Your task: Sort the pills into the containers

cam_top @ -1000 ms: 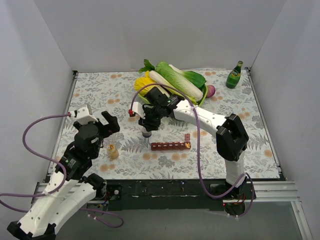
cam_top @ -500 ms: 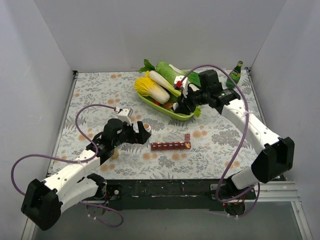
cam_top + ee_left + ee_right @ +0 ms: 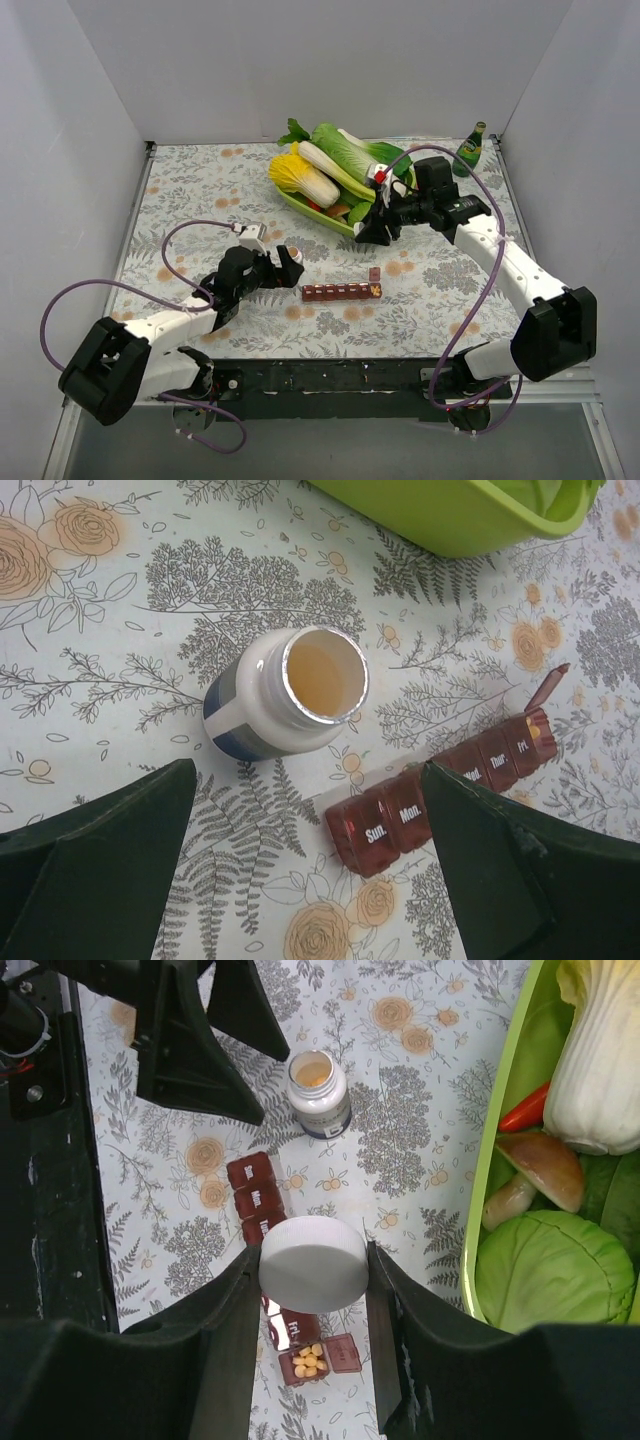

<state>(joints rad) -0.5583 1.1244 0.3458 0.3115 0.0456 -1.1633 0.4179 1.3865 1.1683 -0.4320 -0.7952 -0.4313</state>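
Note:
The dark red pill organiser (image 3: 340, 291) lies mid-table, its right end compartment open with orange-yellow pills (image 3: 310, 1362) inside. It also shows in the left wrist view (image 3: 400, 815) and the right wrist view (image 3: 252, 1188). A white uncapped bottle (image 3: 285, 695) stands just left of it, orange-yellow inside. My left gripper (image 3: 280, 268) is open, low over the table, with the bottle (image 3: 293, 256) just ahead of its fingertips. My right gripper (image 3: 313, 1260) is shut on the bottle's white cap (image 3: 313, 1263), held above the organiser, near the green tray in the top view (image 3: 372, 235).
A green tray (image 3: 330, 222) of vegetables sits behind the organiser and shows at the right edge of the right wrist view (image 3: 497, 1110). A green glass bottle (image 3: 467, 150) stands at the back right corner. White walls enclose the floral table.
My right gripper left the bottle and swung back to the right with the cap, rising. My left arm reached forward and low, up to the bottle.

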